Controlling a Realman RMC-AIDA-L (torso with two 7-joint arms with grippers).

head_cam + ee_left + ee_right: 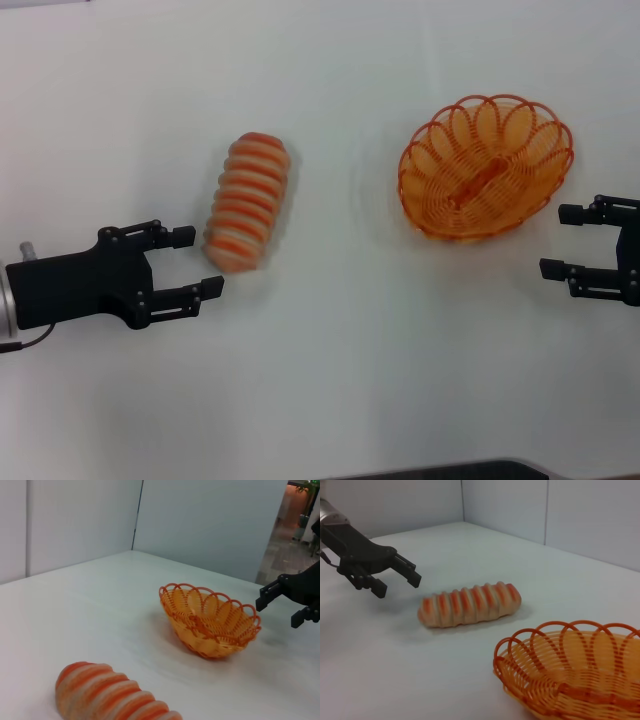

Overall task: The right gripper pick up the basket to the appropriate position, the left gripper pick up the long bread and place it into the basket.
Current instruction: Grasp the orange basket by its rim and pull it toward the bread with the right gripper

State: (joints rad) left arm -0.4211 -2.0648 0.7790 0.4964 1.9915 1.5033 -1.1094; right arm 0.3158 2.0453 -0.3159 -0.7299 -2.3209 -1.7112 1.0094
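Claws gape empty: left claw (202,262) beside long bread (248,201), right claw (558,241) seemingly near basket (486,167).

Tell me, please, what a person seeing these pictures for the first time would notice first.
Two bright orange things stand out on the white table: the long bread on the robot's left and the empty basket on its right, clearly apart. The open left gripper sits beside the bread's near end, and the open right gripper waits beside the basket, touching nothing.

A plain white tabletop (330,380) meets pale grey wall panels (210,520); beyond them, a warm-lit tiled floor (280,560).
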